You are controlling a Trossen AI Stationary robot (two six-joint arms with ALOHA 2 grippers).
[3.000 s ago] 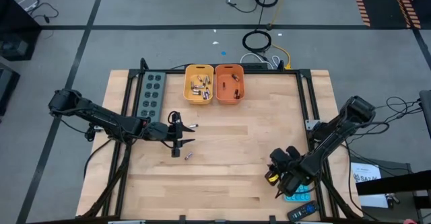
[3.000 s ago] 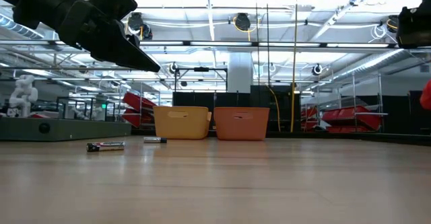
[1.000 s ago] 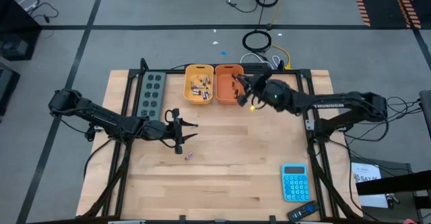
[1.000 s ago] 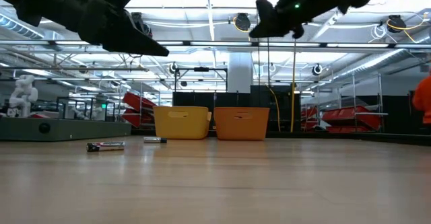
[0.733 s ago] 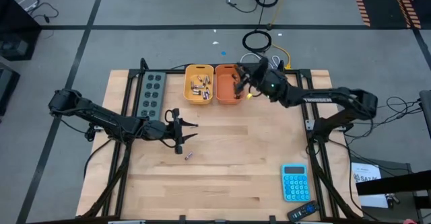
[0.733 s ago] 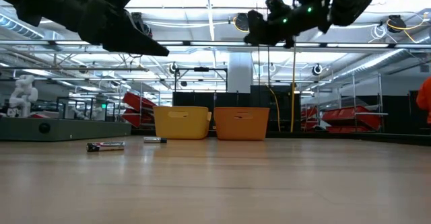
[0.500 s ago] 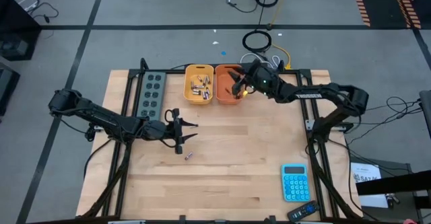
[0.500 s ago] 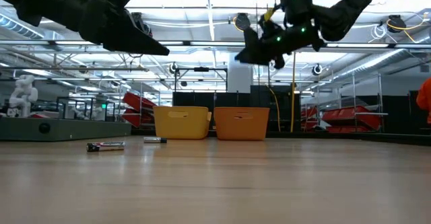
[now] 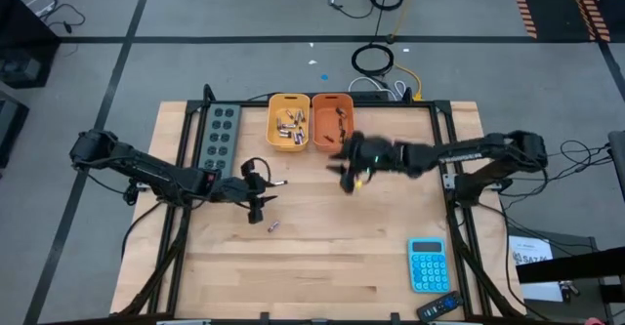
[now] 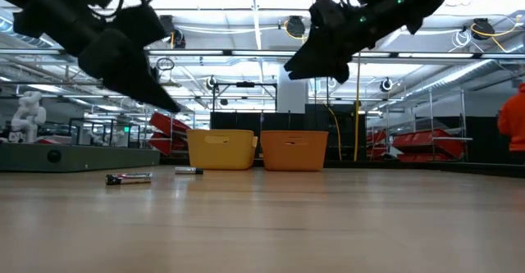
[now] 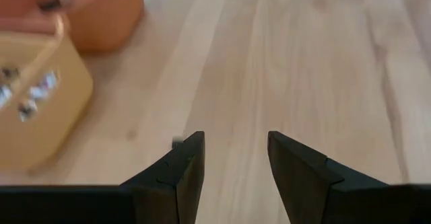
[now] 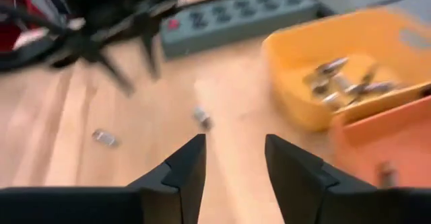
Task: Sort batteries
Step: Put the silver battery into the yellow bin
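Observation:
Two loose batteries lie on the wood table: one (image 9: 281,182) nearer the bins, one (image 9: 272,225) nearer the near edge; the low view shows both flat on their sides (image 10: 129,178) (image 10: 189,170). More batteries (image 9: 290,125) lie in the yellow bin (image 9: 274,105), a few in the orange bin (image 9: 347,102). My left gripper (image 9: 258,198) (image 11: 236,163) is open, above the table between the two loose batteries. My right gripper (image 9: 343,166) (image 12: 232,158) is open, in the air in front of the orange bin, looking toward the loose batteries (image 12: 202,117) (image 12: 104,137).
A grey power strip (image 9: 219,135) lies left of the yellow bin. A blue calculator (image 9: 427,264) and a dark remote (image 9: 437,307) sit at the table's near right corner. Bare wood lies across the middle and near left.
My right gripper swung over the orange bin, then back toward the near edge and left, and now hangs in front of the bins. My left gripper has turned and tipped down toward the table, staying in about the same place. The loose batteries have not moved.

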